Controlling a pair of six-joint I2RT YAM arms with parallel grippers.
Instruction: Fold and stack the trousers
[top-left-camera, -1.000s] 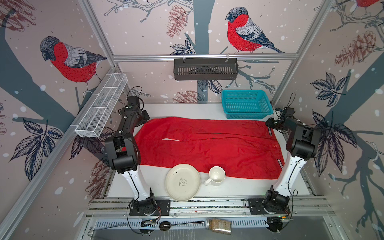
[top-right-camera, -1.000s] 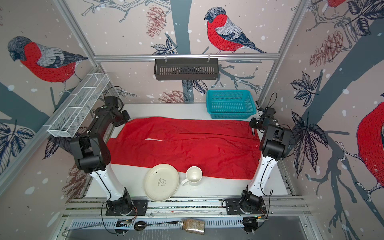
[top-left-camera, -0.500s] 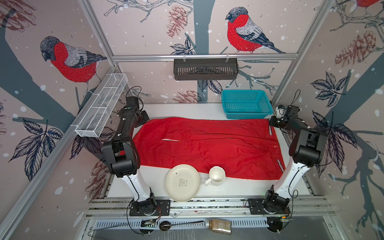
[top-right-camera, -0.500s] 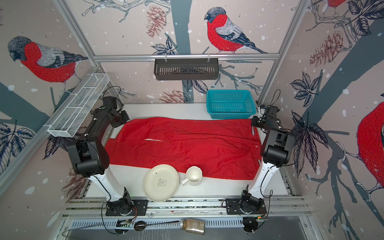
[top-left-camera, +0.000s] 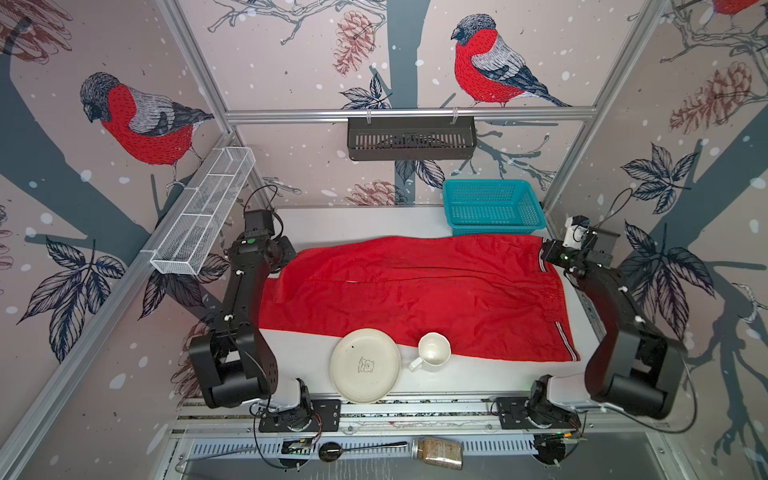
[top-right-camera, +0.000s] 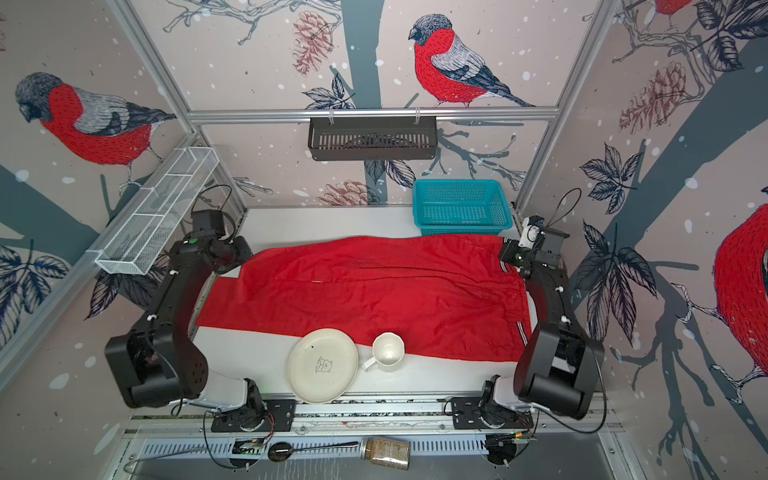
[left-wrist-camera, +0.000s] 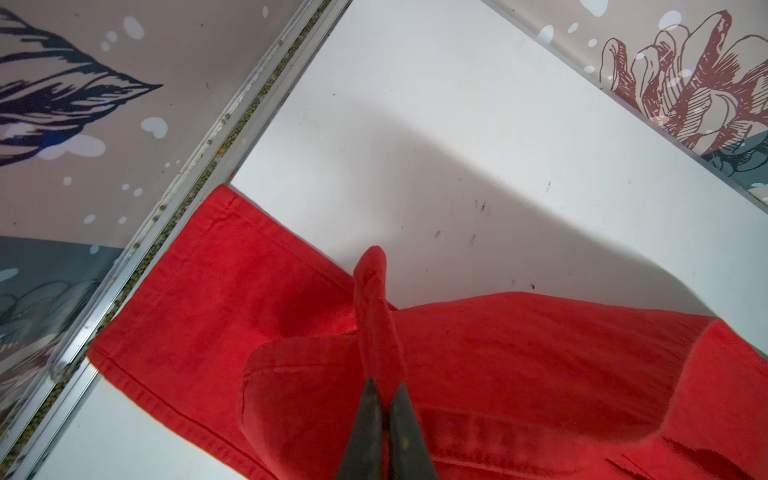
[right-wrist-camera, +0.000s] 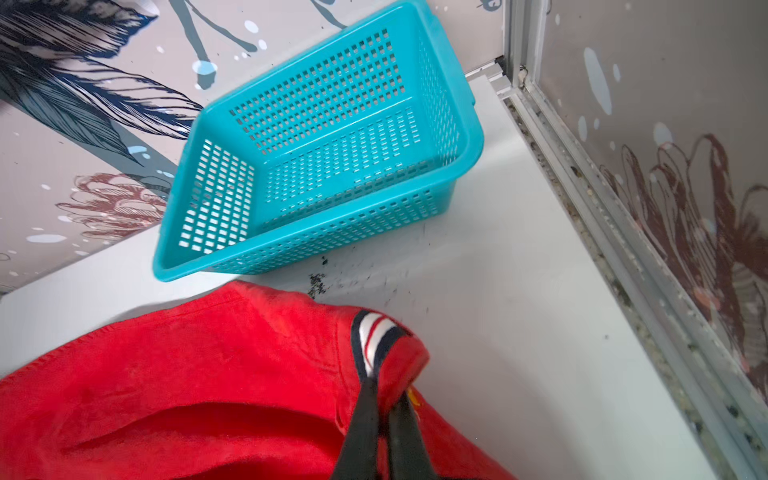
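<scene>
Wrist views: the red trousers (left-wrist-camera: 519, 357) are pinched by the left fingers (left-wrist-camera: 365, 432); their striped band (right-wrist-camera: 376, 336) is clamped by the right fingers (right-wrist-camera: 359, 432).

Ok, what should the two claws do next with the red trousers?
Probably lift together and carry the far edge toward the near one: left gripper pinches a leg hem, right gripper the striped band, and the trousers lie spread out.
</scene>
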